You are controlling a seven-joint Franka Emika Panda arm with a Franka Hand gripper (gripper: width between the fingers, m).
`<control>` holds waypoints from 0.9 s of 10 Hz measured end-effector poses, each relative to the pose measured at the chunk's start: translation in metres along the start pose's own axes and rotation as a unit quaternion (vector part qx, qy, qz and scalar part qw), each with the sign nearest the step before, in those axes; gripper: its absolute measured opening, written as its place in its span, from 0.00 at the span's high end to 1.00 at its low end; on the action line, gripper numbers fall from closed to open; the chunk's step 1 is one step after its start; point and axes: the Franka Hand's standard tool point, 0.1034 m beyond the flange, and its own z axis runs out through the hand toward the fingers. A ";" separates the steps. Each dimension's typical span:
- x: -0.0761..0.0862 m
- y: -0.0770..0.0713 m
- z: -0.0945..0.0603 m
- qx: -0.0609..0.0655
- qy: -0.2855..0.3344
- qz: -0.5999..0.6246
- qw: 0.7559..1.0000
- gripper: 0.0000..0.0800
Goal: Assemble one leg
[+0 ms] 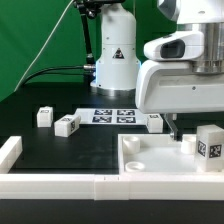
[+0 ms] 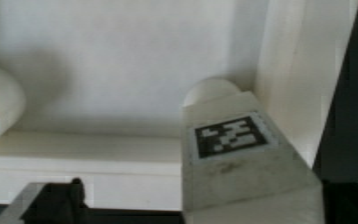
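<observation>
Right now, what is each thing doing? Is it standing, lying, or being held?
Tabletop: lying flat, holes facing up.
Leg on the tabletop: standing upright near the exterior view's right edge, tag showing; not gripped.
Two loose legs: lying on the black table, untouched.
Leg by the arm: lying on the table, partly hidden.
Marker board: flat on the table.
Gripper: above the tabletop; open.

Leg [image 2: 243, 160]: white block with a black-and-white marker tag facing the camera. It stands on the white tabletop [image 2: 140, 60]. Dark hand finger [image 2: 51, 203] at frame edge.
</observation>
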 end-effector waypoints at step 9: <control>-0.002 -0.004 0.000 -0.006 0.000 0.252 0.968 0.64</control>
